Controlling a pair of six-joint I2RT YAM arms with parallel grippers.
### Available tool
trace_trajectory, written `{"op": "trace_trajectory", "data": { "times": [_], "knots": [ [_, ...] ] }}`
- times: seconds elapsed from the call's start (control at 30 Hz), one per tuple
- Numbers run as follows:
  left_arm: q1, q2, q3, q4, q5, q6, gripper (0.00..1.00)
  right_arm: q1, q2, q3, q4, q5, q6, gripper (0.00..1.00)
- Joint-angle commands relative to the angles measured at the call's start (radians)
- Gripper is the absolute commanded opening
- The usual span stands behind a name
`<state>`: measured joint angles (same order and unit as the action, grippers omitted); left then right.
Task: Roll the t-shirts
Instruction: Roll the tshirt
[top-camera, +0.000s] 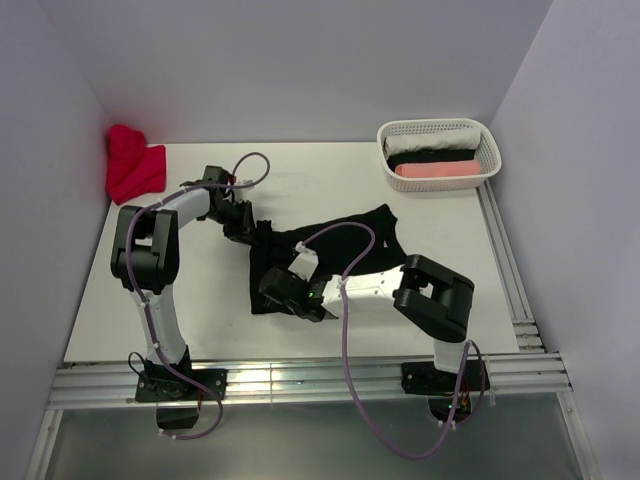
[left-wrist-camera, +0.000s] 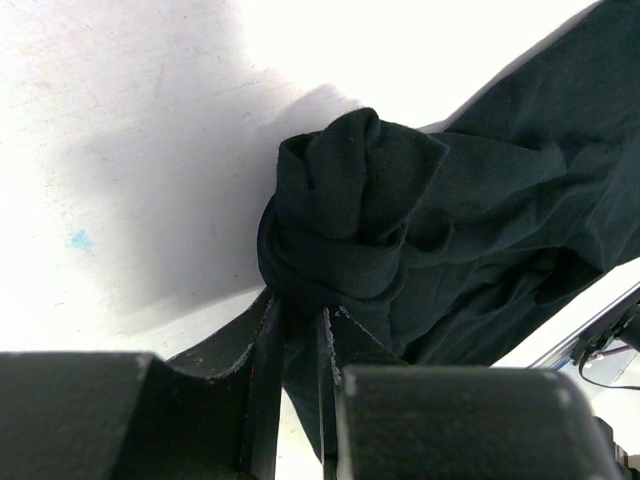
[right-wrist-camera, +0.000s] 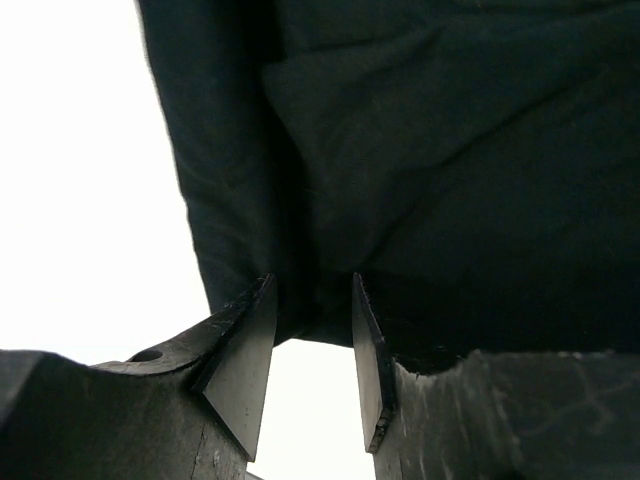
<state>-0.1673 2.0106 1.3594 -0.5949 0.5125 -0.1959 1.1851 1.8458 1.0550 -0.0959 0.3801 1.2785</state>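
Left hand, nearly closed, pinches the black t-shirt; right hand is part open at its near edge.

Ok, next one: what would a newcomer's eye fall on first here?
The black t-shirt crumpled mid-table, with the left gripper pinching its bunched far-left corner and the right gripper part open at its near edge. Then the red t-shirt heaped in the far-left corner and the white basket of rolled cloth far right.
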Motion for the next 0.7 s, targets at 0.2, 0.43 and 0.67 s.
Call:
{"op": "trace_trajectory", "data": {
  "times": [0.2,0.43,0.67],
  "knots": [
    [-0.015,0.027,0.021,0.046,-0.124,0.050,0.17,0.016,0.088,0.105,-0.238,-0.007,0.024,0.40],
    [-0.018,0.025,0.021,0.035,-0.137,0.058,0.17,0.016,0.032,0.145,-0.295,0.052,-0.010,0.44],
    [-0.018,0.011,0.024,0.024,-0.144,0.059,0.17,0.015,-0.010,0.321,-0.467,0.187,-0.067,0.51]
  ]
}}
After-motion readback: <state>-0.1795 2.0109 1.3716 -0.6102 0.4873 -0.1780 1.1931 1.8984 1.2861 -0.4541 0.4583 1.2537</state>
